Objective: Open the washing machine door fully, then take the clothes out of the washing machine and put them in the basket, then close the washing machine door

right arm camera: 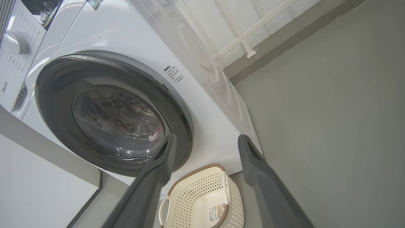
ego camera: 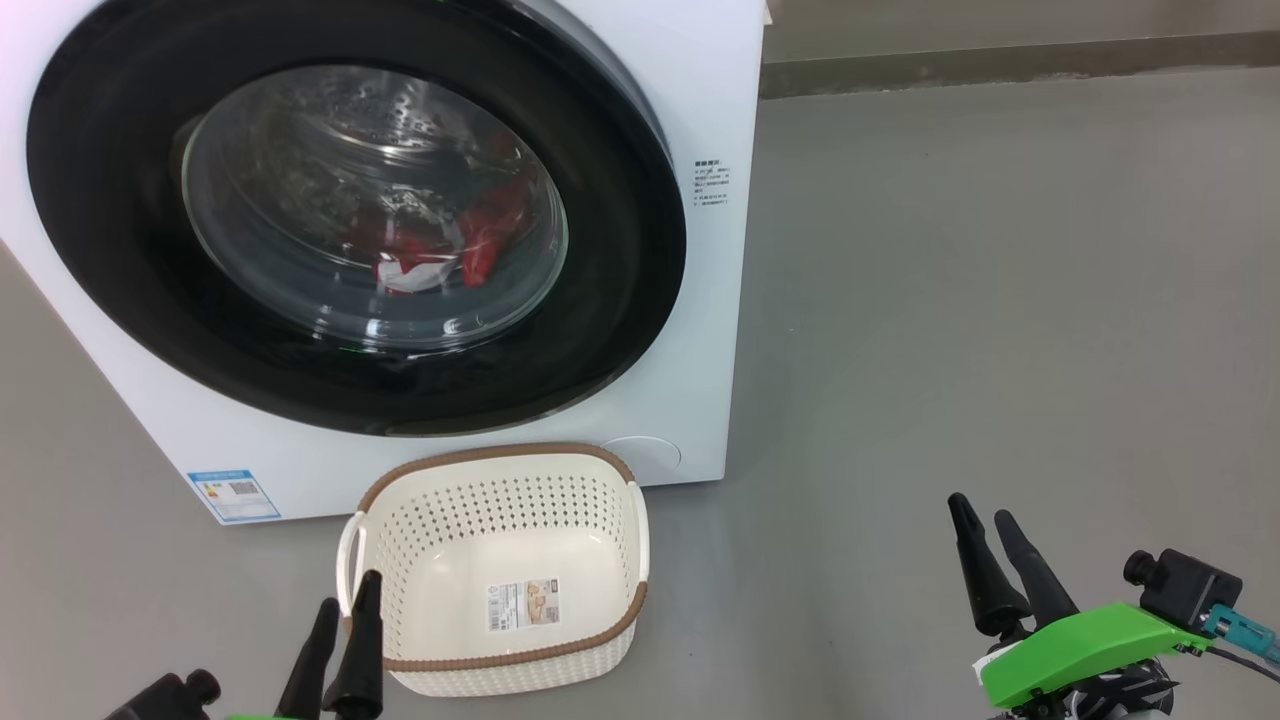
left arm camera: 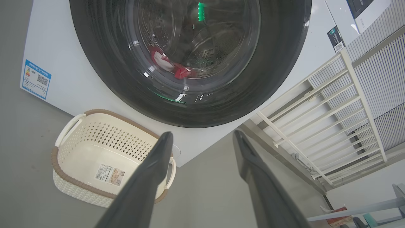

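Left fingers point(ego camera: 362, 640), apart and empty, hang just beside the basket point(ego camera: 500, 452); right fingers point(ego camera: 980, 560), apart, well off.

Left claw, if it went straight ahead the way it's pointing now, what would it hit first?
Probably the washing machine door, low on its black rim, or the washing machine front just beneath; depth is unclear. The open left claw points past the basket, which sits off to the side.

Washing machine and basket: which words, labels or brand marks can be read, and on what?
"Hisense": washing machine, top panel edge.
Blue label, machine's lower front: too small.
Printed notice right of the door: too small.
Sticker in the basket: too small.
Black QR tag on a white panel: unreadable.
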